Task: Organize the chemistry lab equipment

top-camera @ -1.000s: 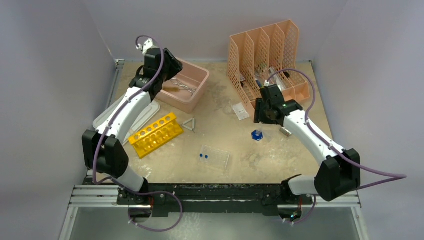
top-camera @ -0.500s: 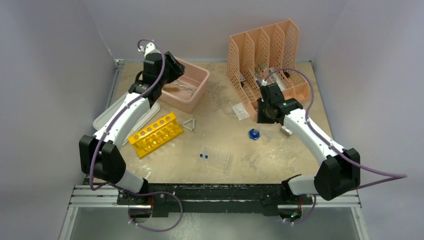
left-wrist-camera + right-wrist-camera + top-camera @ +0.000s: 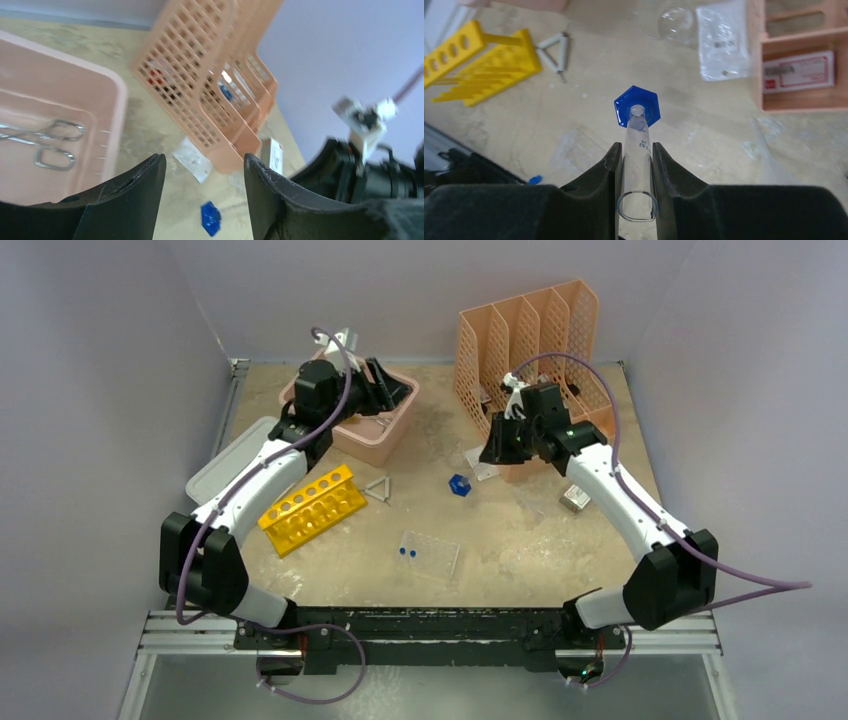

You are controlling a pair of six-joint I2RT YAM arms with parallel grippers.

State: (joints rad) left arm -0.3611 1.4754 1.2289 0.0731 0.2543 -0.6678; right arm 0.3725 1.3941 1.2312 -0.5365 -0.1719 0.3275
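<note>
My right gripper is shut on a clear measuring cylinder with a blue hexagonal foot, and holds it tilted above the table's middle. My left gripper hangs open and empty over the right end of the pink tub. The metal tongs lie inside the tub. The yellow test-tube rack and the wire triangle sit left of centre. A clear tray near the front holds two blue-capped vials.
The peach file holder stands at the back right. A small plastic bag lies before it, and a small box to its right. A grey lid lies at the left edge. A watch glass is near the bag.
My right gripper closed on the cylinder, lifted it and carried it left and toward the back. My left gripper swung right across the pink tub and opened slightly wider.
</note>
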